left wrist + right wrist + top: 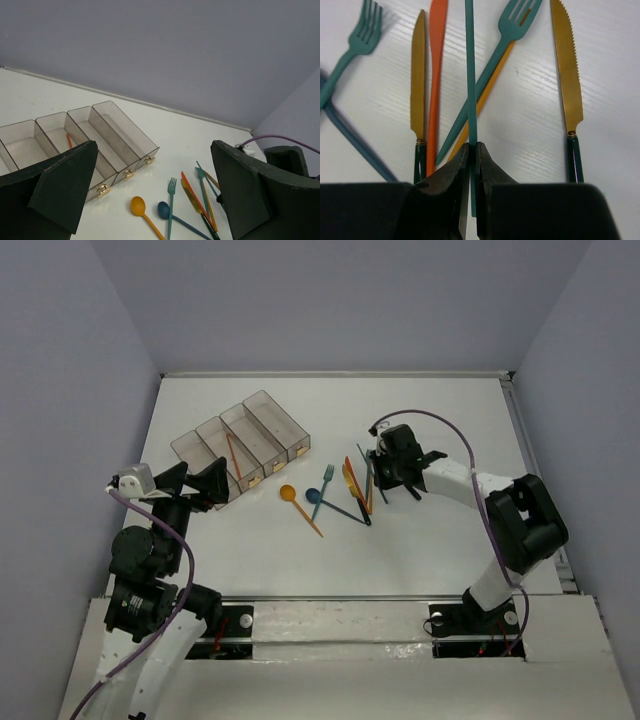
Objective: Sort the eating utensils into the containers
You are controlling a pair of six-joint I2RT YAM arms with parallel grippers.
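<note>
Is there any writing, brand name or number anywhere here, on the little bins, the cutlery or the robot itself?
No text can be read in any view.
Bins: no print, only small gold fittings on their ends, too small to show any marking.
Utensils: plain, no brand or stamp visible.
Robot arms: no legible label or number.

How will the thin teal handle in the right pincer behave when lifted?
Probably light and stiff: the teal handle is thin, straight. Gripped near one end by the right pincer, it may swivel. The teal fork it crosses might shift.
</note>
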